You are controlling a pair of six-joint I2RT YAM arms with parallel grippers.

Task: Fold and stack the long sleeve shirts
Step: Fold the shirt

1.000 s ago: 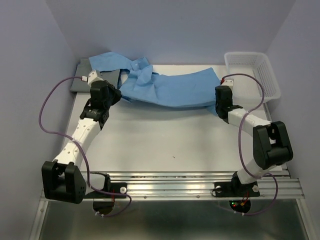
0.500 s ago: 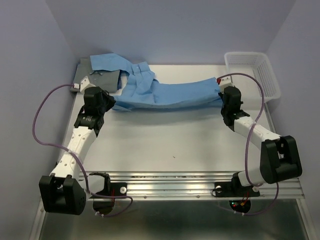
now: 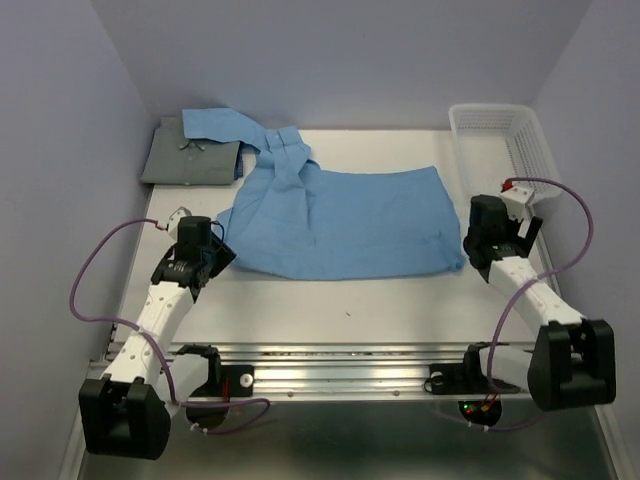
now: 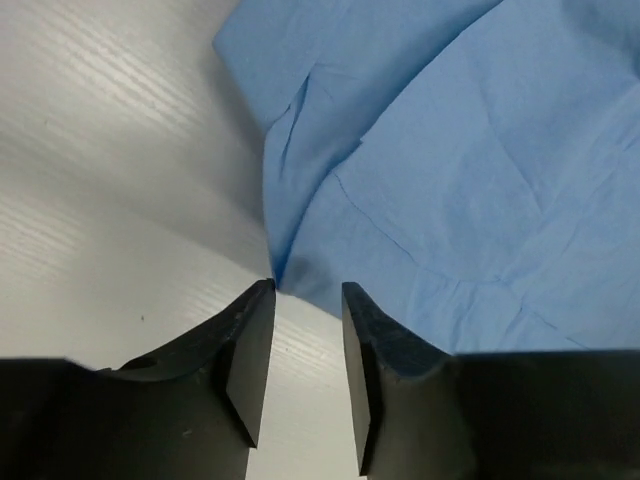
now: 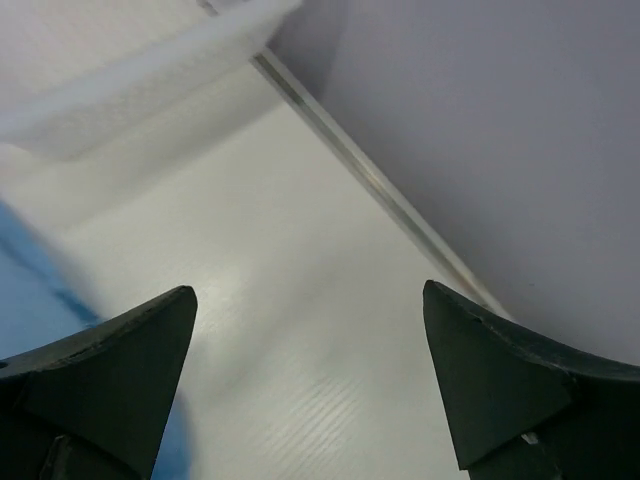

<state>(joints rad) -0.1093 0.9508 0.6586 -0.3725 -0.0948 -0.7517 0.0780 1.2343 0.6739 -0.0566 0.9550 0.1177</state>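
The light sky-blue shirt (image 3: 345, 220) lies spread flat across the middle of the table, its collar and one sleeve reaching back over the folded grey shirt (image 3: 188, 162) at the back left corner. My left gripper (image 3: 220, 258) sits at the blue shirt's near left corner. In the left wrist view this gripper (image 4: 307, 290) stands slightly open, bare table between its fingers and the blue cloth (image 4: 450, 170) just past the tips. My right gripper (image 3: 478, 232) is beside the shirt's right edge. It (image 5: 310, 300) stands wide open over bare table, with a blue edge (image 5: 25, 290) at the left.
A white mesh basket (image 3: 505, 140) stands at the back right corner, blurred in the right wrist view (image 5: 130, 85). Walls close in the table on the left, back and right. A metal rail (image 3: 380, 365) runs along the near edge by the arm bases.
Both arms drew the blue shirt toward the near side and it now lies flat. Both grippers, shut on its corners before, have opened and let go.
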